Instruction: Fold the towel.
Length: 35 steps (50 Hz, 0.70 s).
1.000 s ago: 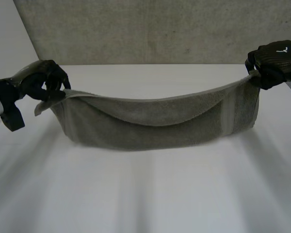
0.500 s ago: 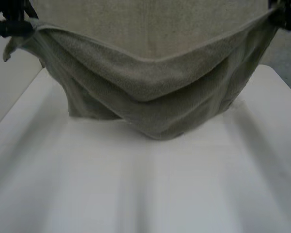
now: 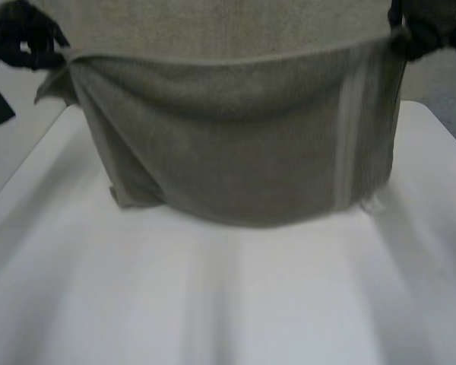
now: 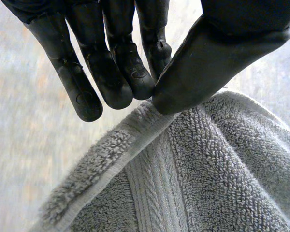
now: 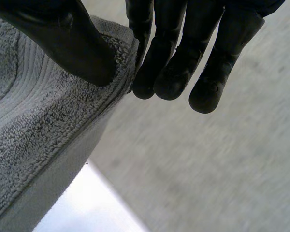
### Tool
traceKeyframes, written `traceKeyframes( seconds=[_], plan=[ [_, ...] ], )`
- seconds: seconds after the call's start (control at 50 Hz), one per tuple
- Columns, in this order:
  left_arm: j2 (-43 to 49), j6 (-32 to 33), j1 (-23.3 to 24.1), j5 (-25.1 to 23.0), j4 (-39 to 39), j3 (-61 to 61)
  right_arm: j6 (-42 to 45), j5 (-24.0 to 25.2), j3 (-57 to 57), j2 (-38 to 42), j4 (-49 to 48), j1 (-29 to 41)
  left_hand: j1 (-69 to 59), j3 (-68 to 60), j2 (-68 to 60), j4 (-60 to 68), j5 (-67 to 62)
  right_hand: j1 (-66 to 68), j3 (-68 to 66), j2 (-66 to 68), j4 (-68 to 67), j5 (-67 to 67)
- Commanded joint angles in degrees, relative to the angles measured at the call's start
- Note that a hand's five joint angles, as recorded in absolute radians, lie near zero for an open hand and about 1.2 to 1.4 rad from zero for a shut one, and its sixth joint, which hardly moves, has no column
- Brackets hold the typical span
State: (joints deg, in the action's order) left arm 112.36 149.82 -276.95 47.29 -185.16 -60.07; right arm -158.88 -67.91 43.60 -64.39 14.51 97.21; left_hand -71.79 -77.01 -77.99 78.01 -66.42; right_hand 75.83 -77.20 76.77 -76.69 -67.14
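A grey towel (image 3: 235, 137) hangs stretched between my two hands above the white table (image 3: 235, 304), its lower edge touching or just above the tabletop. My left hand (image 3: 26, 38) is at the towel's upper left corner; in the left wrist view its thumb (image 4: 208, 63) pinches the towel's hem (image 4: 135, 130) against the fingers. My right hand (image 3: 418, 30) is at the upper right corner; in the right wrist view its thumb (image 5: 67, 38) presses the towel's edge (image 5: 63, 121) against the fingers. A pale band (image 3: 349, 129) runs down the towel near its right side.
A grey wall panel (image 3: 213, 26) stands behind the table. The table's left edge (image 3: 30, 175) and right edge (image 3: 448, 144) slant outward toward me.
Both hands have lifted the towel from a low sag near the table and pulled it taut, so its top edge now runs nearly straight instead of drooping in the middle.
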Motion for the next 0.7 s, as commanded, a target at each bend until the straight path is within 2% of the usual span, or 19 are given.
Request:
traceKeyframes(
  seconds=[0.02, 0.06, 0.1, 0.2, 0.28, 0.32, 0.34, 0.38, 0.5, 0.54, 0.6, 0.7],
  plan=[
    [-0.92, -1.03, 3.78, 1.58, -0.64, 10.15, -11.98, -3.46, -8.09, -0.82, -10.29, 1.49, -8.21, -2.99, -2.01, 1.99, -3.58, 4.17, -2.80, 3.23, -3.31, -2.86],
    [-2.23, -3.30, 3.96, 1.49, -1.52, 11.72, -16.36, -2.41, -8.70, -3.18, -10.65, 0.88, -8.21, -2.99, -2.01, 1.99, -3.58, 4.17, -2.80, 3.23, -3.31, -2.86],
    [-2.76, -5.14, 3.61, 1.32, -2.04, 11.47, -16.64, -1.62, -8.88, -3.28, -8.64, 0.35, -8.21, -2.99, -2.01, 1.99, -3.58, 4.17, -2.80, 3.23, -3.31, -2.86],
    [-3.38, -8.67, 2.12, 0.35, -2.93, 6.84, -12.53, 2.07, -4.68, -3.46, -2.92, -0.27, -8.21, -2.99, -2.01, 1.99, -3.58, 4.17, -2.80, 3.23, -3.31, -2.86],
    [-4.79, -8.06, -0.79, -1.85, -3.54, 0.13, -6.00, 3.40, 1.23, -4.07, -0.53, -0.97, -8.21, -2.99, -2.01, 1.99, -3.58, 4.17, -2.80, 3.23, -3.31, -2.86],
    [-6.97, -6.75, -4.20, -6.31, -4.51, -6.78, 0.21, 3.31, 6.74, -4.95, 0.08, -2.28, -8.21, -2.99, -2.01, 1.99, -3.58, 4.17, -2.80, 3.23, -3.31, -2.86],
    [-6.98, -6.74, -4.21, -6.33, -4.51, -6.81, 0.24, 3.31, 6.77, -4.95, 0.08, -2.29, -8.21, -2.99, -2.01, 1.99, -3.58, 4.17, -2.80, 3.23, -3.31, -2.86],
    [-9.26, -5.43, -7.10, -10.44, -4.95, -13.90, 3.73, 3.66, 12.45, -7.31, 0.26, -4.56, -8.21, -2.99, -2.01, 1.99, -3.58, 4.17, -2.80, 3.23, -3.31, -2.86],
    [-14.45, -3.05, -9.49, -15.30, -5.30, -24.83, 5.60, 4.54, 20.74, -10.58, 0.08, -7.56, -8.21, -2.99, -2.01, 1.99, -3.58, 4.17, -2.80, 3.23, -3.31, -2.86],
    [-18.13, -0.08, -10.19, -18.44, -5.91, -31.39, 5.60, 5.85, 24.15, -13.29, 0.08, -8.61, -8.21, -2.99, -2.01, 1.99, -3.58, 4.17, -2.80, 3.23, -3.31, -2.86],
    [-22.69, 2.83, -10.28, -20.65, -7.40, -36.24, 5.60, 7.17, 26.62, -16.37, 0.00, -9.84, -8.21, -2.99, -2.01, 1.99, -3.58, 4.17, -2.80, 3.23, -3.31, -2.86],
    [-27.54, 2.76, -10.11, -21.01, -9.52, -38.19, 5.25, 7.35, 27.25, -17.78, -0.35, -10.99, -8.21, -2.99, -2.01, 1.99, -3.58, 4.17, -2.80, 3.23, -3.31, -2.86]
  ],
)
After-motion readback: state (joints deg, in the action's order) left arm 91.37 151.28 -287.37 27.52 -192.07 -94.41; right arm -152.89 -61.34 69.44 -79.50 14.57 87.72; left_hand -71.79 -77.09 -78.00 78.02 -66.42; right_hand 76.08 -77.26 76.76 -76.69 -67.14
